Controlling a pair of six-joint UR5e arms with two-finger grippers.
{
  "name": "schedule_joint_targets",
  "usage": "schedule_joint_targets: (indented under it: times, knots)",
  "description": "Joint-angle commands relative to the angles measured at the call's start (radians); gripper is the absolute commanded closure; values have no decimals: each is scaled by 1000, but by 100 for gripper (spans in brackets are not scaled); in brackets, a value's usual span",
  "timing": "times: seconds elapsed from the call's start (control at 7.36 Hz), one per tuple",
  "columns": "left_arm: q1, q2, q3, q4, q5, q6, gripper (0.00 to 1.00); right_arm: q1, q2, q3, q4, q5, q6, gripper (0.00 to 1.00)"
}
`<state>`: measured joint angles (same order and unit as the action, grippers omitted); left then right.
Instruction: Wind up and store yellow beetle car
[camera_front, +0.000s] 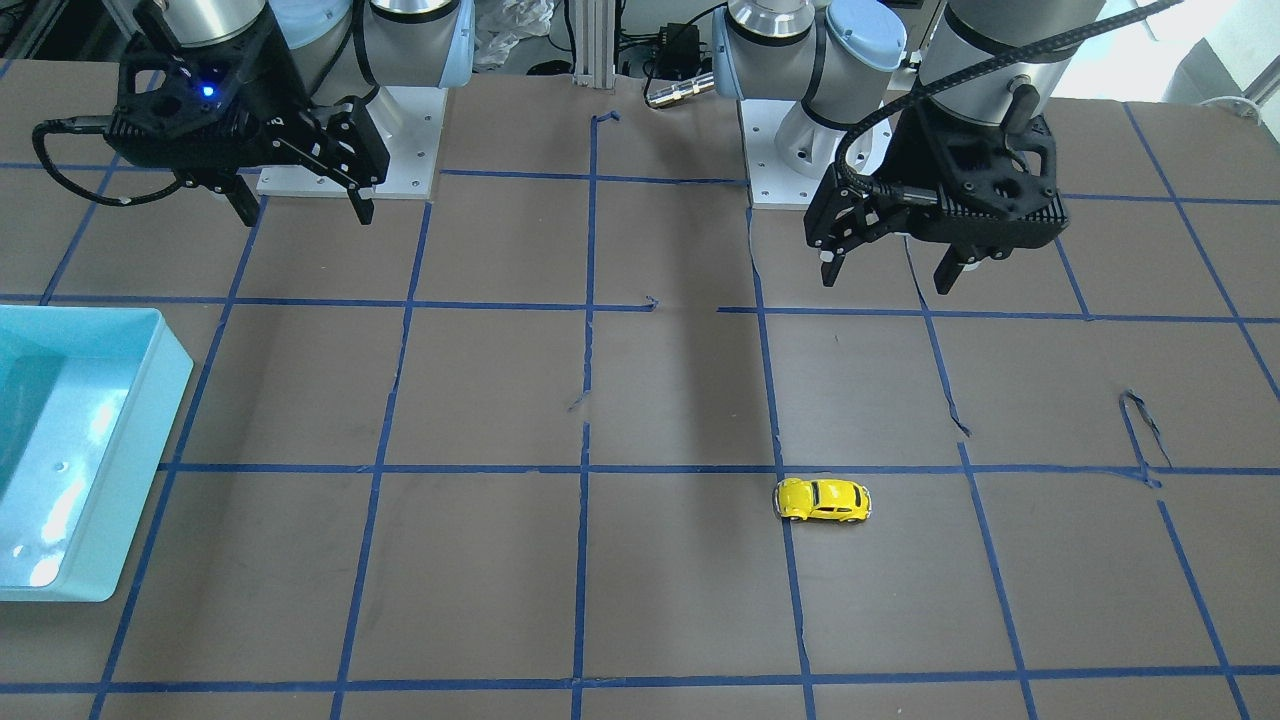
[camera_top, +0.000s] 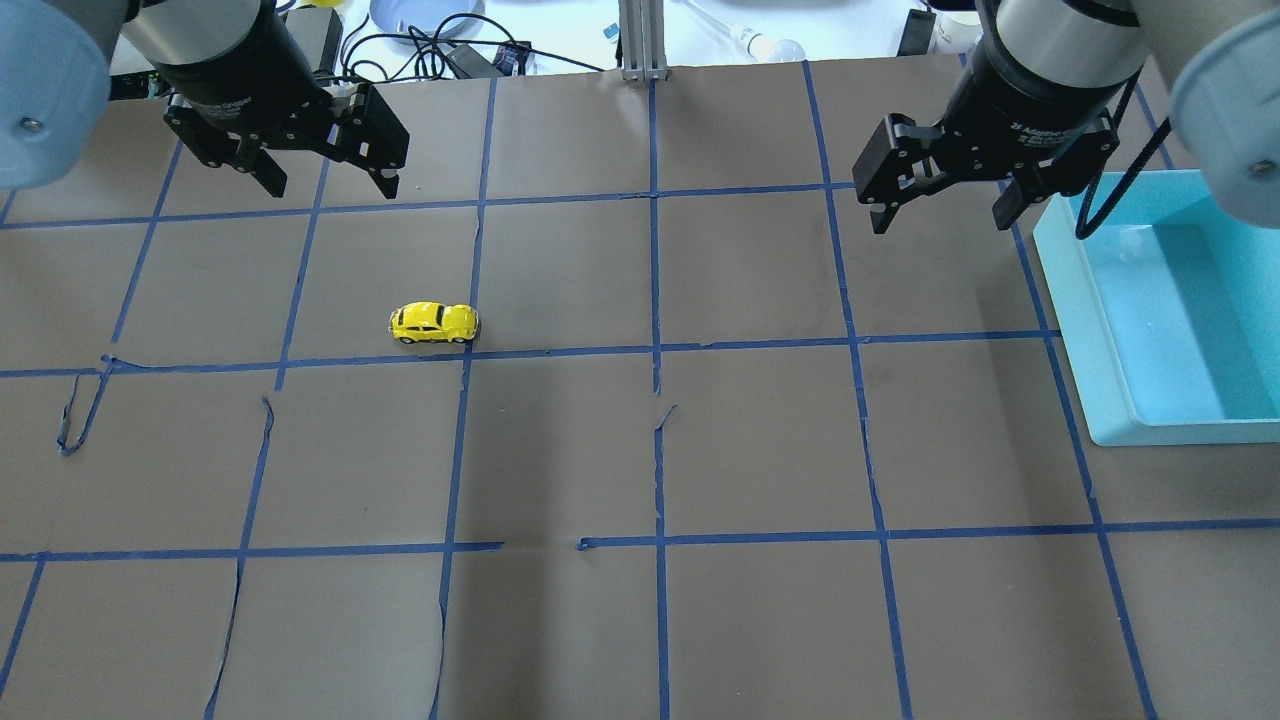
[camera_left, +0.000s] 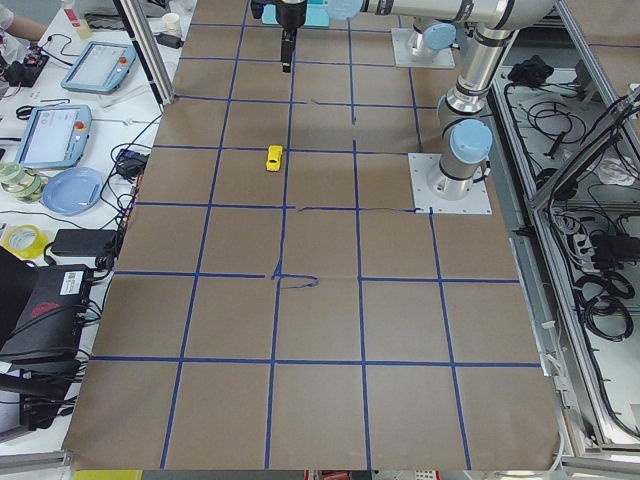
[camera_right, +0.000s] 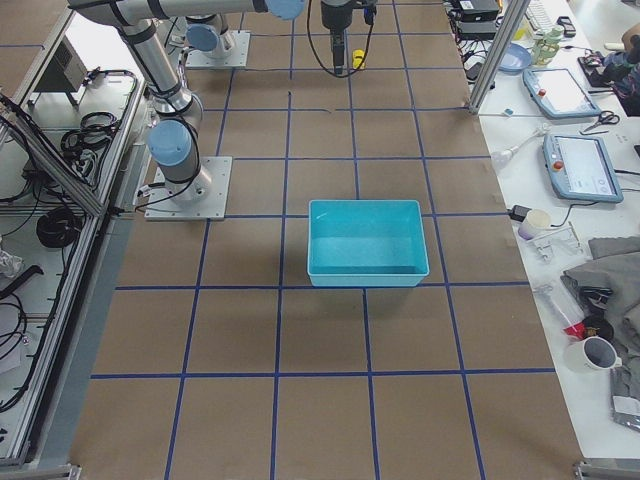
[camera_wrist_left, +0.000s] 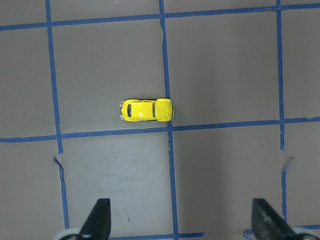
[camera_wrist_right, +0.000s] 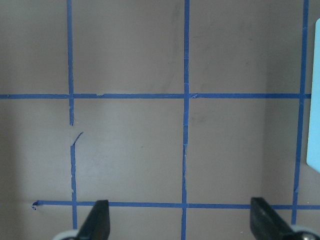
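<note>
The tiny yellow beetle toy car (camera_top: 434, 323) sits on its wheels on the brown paper bench (camera_top: 760, 450). It is below and out in front of the left tool (camera_top: 335, 185), well apart from it. That tool is wide open and holds nothing. The right tool (camera_top: 942, 222) is wide open too, with a light blue plastic box (camera_top: 1180, 430) just beside it.

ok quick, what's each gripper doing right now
left gripper: open, holding nothing; the yellow beetle car sits apart from it.
right gripper: open, holding nothing.
</note>
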<state>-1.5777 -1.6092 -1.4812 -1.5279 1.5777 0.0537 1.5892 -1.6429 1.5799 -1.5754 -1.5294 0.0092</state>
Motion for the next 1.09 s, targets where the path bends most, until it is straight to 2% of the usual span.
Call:
schedule_joint_targets:
  times: [0.0,0.95]
  knots:
    - [-1,0,-1,0,-1,0,0,0,0,0,0,0,0,0]
    - [4,5,-10,11,1,2,0,0,0,2,-2,0,-2,0]
